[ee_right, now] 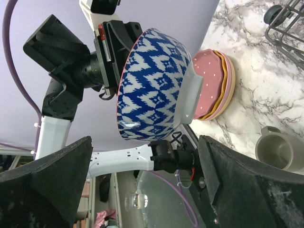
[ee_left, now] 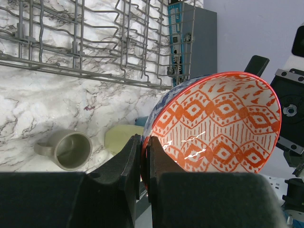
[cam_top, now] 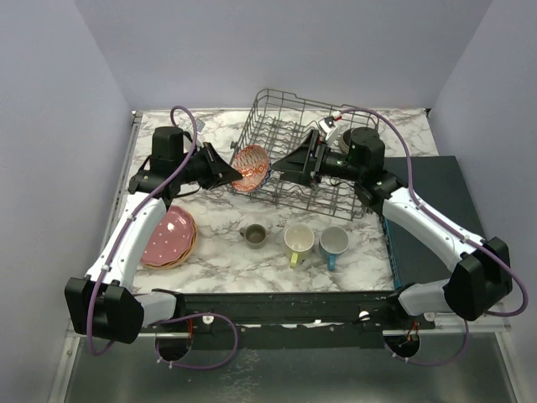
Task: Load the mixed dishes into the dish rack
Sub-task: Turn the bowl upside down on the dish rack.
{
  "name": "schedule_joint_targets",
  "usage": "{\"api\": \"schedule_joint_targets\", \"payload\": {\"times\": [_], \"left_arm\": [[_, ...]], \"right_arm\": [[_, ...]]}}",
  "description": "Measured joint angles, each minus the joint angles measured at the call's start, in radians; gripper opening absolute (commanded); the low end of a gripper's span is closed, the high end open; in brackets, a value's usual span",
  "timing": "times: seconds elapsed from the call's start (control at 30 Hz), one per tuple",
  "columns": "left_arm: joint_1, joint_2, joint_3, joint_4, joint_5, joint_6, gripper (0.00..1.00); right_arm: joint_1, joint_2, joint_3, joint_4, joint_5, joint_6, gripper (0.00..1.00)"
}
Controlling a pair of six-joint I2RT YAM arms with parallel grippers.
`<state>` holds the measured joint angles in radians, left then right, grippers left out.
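Note:
My left gripper (cam_top: 233, 172) is shut on the rim of the patterned bowl (cam_top: 251, 166), blue-white outside and orange inside, and holds it tilted in the air at the dish rack's (cam_top: 289, 96) left front corner. In the left wrist view the fingers (ee_left: 144, 152) pinch the bowl's wall (ee_left: 223, 123). My right gripper (cam_top: 285, 164) is open and empty, over the rack, facing the bowl (ee_right: 152, 85). The pink-topped plate stack (cam_top: 168, 238) lies front left. The grey-beige mug (cam_top: 254, 236), pale yellow mug (cam_top: 298, 241) and blue mug (cam_top: 333, 243) stand in front of the rack. The dark brown bowl is hidden.
A dark flat box (cam_top: 436, 218) lies at the right under my right arm. The rack's wire wall (ee_left: 95, 47) shows above the grey-beige mug (ee_left: 71, 149). The plate stack (ee_right: 213, 85) shows behind the bowl in the right wrist view.

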<state>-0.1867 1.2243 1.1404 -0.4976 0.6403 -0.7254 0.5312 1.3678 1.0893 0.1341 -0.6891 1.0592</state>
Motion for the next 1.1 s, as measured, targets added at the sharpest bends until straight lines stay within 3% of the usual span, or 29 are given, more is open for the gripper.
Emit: {"api": "schedule_joint_targets", "payload": {"times": [1.1], "left_arm": [[-0.039, -0.003, -0.027, 0.096, 0.006, -0.084, 0.0]], "right_arm": [[0.027, 0.085, 0.0, 0.164, 0.001, 0.115, 0.98]]}}
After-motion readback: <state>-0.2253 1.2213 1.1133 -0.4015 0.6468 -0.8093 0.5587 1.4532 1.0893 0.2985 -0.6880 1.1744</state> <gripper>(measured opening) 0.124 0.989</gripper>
